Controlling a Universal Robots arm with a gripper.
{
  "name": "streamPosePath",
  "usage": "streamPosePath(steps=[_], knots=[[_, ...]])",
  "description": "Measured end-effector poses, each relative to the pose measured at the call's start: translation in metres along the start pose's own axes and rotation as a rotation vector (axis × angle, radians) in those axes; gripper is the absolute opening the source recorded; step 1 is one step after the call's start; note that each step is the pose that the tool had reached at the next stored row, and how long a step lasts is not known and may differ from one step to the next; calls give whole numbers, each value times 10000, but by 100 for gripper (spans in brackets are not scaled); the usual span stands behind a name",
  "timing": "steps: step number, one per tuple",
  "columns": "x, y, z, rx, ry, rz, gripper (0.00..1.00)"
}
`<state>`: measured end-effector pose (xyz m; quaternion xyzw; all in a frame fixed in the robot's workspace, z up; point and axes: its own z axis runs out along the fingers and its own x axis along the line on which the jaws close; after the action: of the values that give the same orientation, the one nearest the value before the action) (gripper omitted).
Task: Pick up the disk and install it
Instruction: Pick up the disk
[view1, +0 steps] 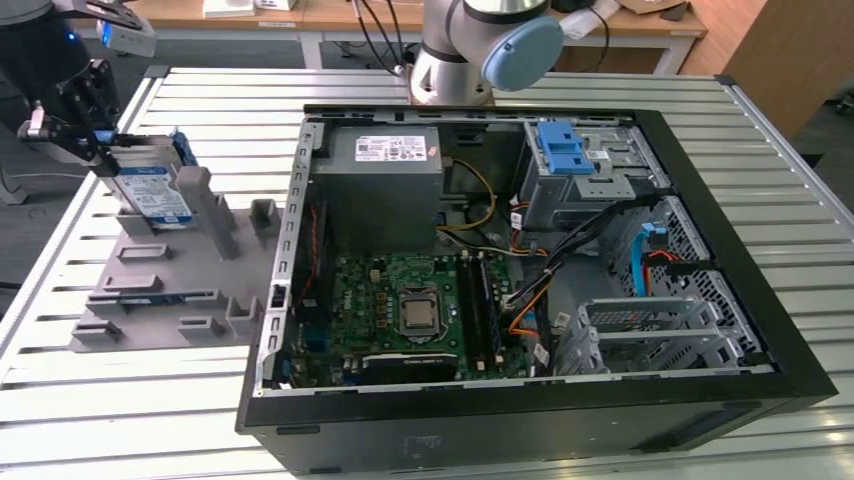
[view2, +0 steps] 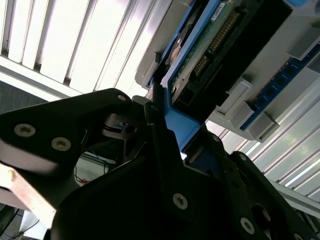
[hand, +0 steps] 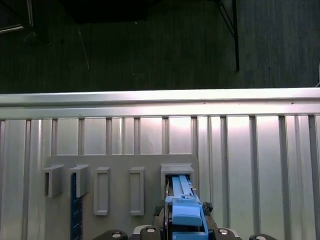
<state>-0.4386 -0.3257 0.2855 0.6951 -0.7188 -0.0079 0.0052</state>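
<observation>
Standing on edge, long axis near upright, disk (view1: 150, 192) clamped by gripper (view1: 104, 156)

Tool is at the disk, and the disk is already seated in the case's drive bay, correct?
Not quite. The tool is at the disk, but the disk stands in the grey rack outside the case, on the exterior view's left, not in a drive bay. The exterior view shows this.

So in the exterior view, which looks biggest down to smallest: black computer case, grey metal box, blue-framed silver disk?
1. black computer case, by far the largest
2. grey metal box
3. blue-framed silver disk, clearly smallest
</observation>
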Motion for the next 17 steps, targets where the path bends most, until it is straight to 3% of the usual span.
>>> streamPosePath(steps=[5, 14, 16, 17], knots=[[0, 0, 1, 1, -5, 291, 37], [0, 0, 2, 5, -8, 318, 37], [0, 0, 1, 3, -7, 318, 38], [0, 0, 2, 3, -7, 318, 45]])
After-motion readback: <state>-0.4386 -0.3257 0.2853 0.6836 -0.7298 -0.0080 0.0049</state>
